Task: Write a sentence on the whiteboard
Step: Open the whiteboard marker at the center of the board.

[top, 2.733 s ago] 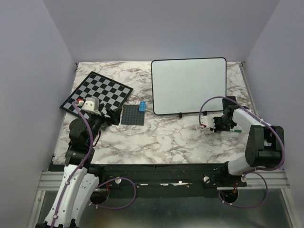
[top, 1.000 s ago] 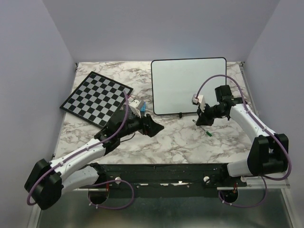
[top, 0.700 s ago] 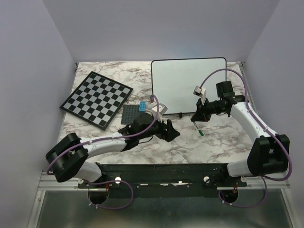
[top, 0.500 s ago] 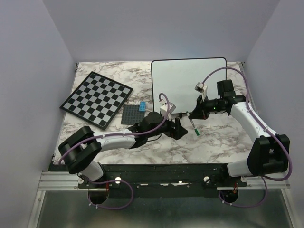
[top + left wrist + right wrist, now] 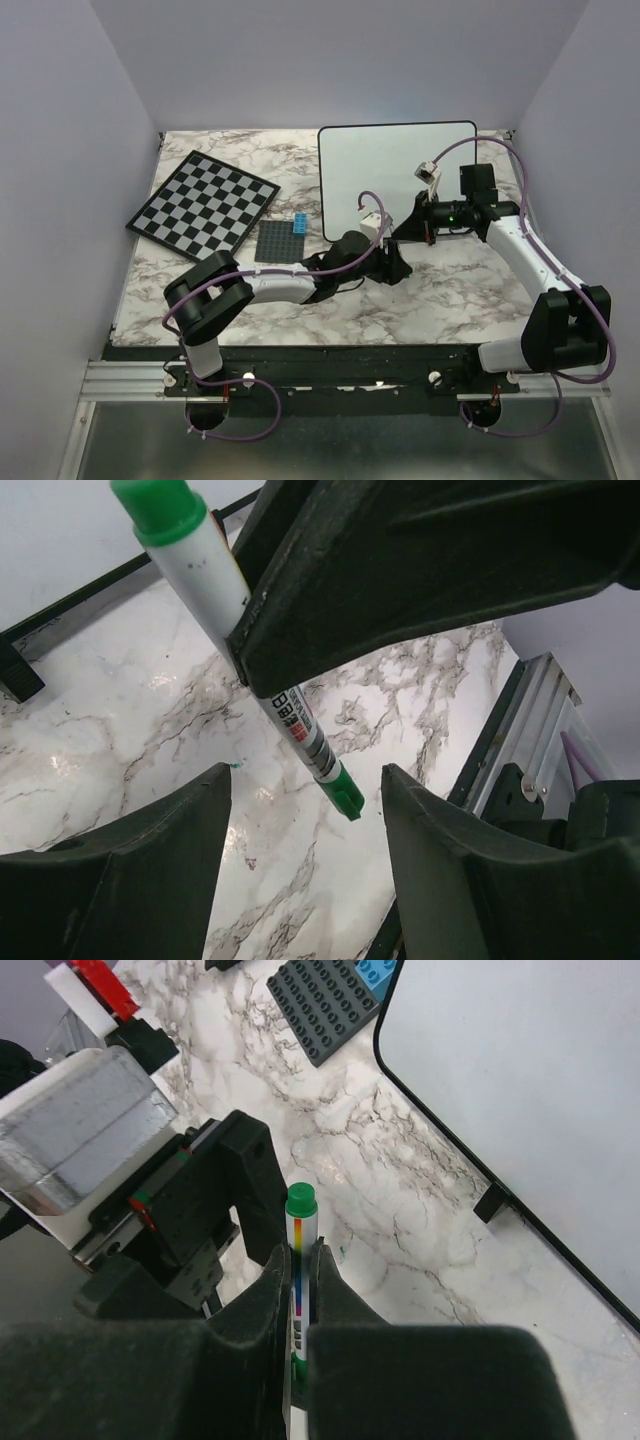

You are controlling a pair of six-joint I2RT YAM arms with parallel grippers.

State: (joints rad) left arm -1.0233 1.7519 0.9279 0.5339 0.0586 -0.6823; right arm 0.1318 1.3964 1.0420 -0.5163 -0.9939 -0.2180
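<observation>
green and white marker [image 5: 300,725] is pinched tight in the right gripper [image 5: 300,1252]. it is tilted, with one green end up and the other down toward the marble table [image 5: 440,300]. the left gripper [image 5: 302,777] has its fingers spread apart, one on each side of the marker's low end, not touching it. the whiteboard [image 5: 398,180] sits on the far side of the table, right of the middle, just beyond both grippers. a chessboard [image 5: 203,207] lies at the far left, with a grey brick plate [image 5: 277,242] between the two boards.
</observation>
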